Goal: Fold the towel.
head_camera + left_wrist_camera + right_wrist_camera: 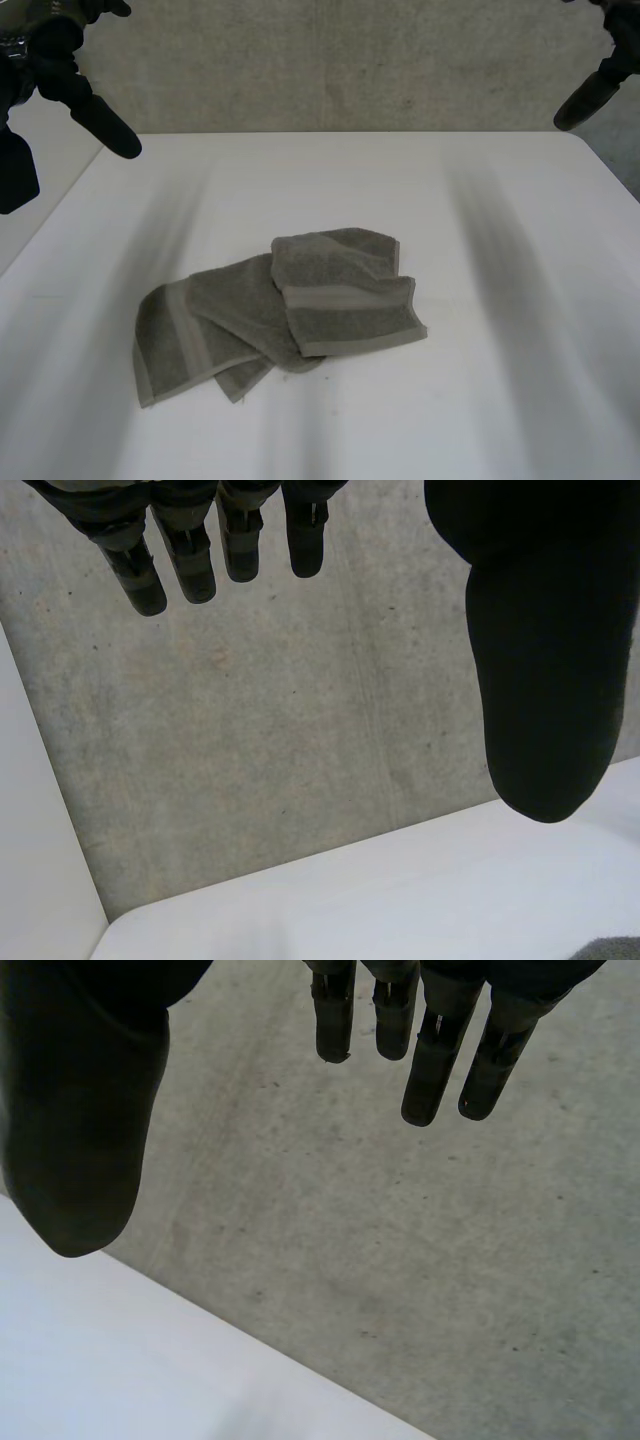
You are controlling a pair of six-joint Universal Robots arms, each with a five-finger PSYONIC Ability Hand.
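A grey-green towel (280, 310) lies crumpled and loosely folded over itself in the middle of the white table (500, 400). My left hand (95, 115) hovers high at the far left corner of the table, well away from the towel, its fingers (190, 560) straight and thumb apart, holding nothing. My right hand (590, 95) hangs above the far right corner, its fingers (430, 1060) straight and empty too. A small bit of the towel (610, 948) peeks in beyond the left thumb.
A grey concrete wall (340, 70) lies beyond the table's far edge. A second white surface (40, 170) adjoins the table on the left.
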